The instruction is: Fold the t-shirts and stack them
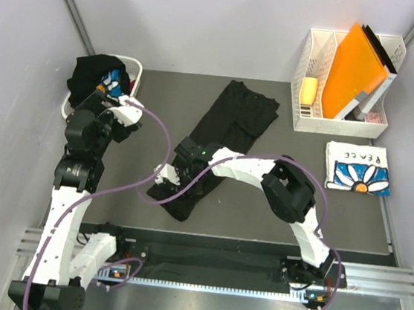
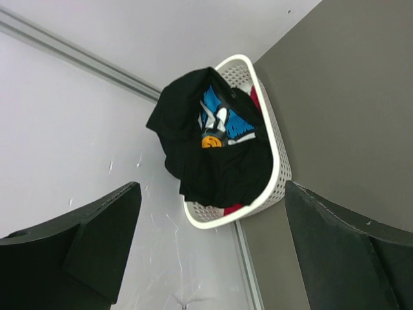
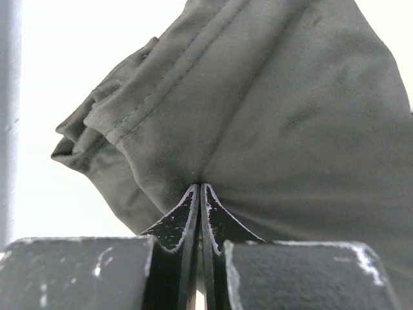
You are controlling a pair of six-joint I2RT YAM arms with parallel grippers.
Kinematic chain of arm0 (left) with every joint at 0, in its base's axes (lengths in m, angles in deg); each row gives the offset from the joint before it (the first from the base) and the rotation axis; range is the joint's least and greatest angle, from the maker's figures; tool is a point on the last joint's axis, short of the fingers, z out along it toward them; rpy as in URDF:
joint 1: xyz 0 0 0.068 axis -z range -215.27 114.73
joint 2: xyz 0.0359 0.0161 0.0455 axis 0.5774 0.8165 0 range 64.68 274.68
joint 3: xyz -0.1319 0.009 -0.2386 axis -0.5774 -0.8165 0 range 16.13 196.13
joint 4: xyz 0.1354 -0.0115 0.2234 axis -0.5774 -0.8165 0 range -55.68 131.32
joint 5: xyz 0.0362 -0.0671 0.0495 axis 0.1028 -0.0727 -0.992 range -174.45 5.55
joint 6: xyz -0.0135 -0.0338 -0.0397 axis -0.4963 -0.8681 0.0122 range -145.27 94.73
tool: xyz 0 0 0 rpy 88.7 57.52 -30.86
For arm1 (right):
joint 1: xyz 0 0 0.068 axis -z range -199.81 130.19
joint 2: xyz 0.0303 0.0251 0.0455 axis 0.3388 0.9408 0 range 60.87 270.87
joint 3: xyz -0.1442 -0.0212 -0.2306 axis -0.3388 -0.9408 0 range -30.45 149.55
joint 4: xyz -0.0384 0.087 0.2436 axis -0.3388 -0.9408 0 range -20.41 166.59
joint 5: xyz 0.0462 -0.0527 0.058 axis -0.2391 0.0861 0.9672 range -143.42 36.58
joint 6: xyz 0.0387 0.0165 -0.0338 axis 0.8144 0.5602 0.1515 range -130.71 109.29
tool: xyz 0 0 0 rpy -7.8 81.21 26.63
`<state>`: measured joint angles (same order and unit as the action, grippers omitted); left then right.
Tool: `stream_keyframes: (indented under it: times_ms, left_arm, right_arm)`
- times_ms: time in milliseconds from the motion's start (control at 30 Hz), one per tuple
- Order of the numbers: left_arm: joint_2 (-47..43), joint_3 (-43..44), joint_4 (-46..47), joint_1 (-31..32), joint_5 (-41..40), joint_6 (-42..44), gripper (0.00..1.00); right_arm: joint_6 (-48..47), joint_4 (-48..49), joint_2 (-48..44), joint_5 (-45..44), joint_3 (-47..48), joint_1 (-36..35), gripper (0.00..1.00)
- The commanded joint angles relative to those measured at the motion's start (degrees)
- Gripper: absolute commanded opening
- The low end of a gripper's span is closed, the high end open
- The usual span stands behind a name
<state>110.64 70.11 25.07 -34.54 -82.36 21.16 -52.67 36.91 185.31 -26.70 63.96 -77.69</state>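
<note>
A black t-shirt (image 1: 234, 124) lies stretched diagonally across the middle of the dark table. My right gripper (image 1: 165, 179) is at its near left end, shut on a pinch of the fabric. In the right wrist view the jaws (image 3: 200, 194) are pressed together, with the dark cloth (image 3: 271, 123) bunched and hemmed above them. Another black t-shirt (image 2: 219, 171), with a blue and white print (image 2: 218, 121), is heaped in the white basket (image 2: 279, 161). My left gripper (image 1: 116, 100) hangs beside that basket, open (image 2: 213, 258) and holding nothing. A folded white t-shirt (image 1: 357, 168) with a blue daisy lies at the right.
The white basket (image 1: 132, 66) stands in the far left corner against the wall. A white file rack (image 1: 313, 111) with an orange folder (image 1: 356, 63) stands at the far right. Purple cables loop over the table's left half. A metal rail runs along the near edge.
</note>
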Motion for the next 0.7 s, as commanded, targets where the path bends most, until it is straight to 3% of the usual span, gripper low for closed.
stream_keyframes:
  times_ms: [0,533,667]
  left_arm:
    - [1.2,1.4,6.7,-0.4,3.2,-0.7,0.96]
    - [1.9,3.2,6.0,-0.4,6.8,-3.8,0.96]
    - [1.6,3.4,5.3,-0.4,6.8,-3.7,0.96]
  right_arm:
    - [1.3,-6.6,-2.2,1.3,-5.1,-1.4,0.0]
    - [-4.1,-7.3,-13.6,-2.3,-23.2,-2.2,0.0]
    - [-3.4,-5.1,-12.0,-3.6,-20.9,-2.1,0.0]
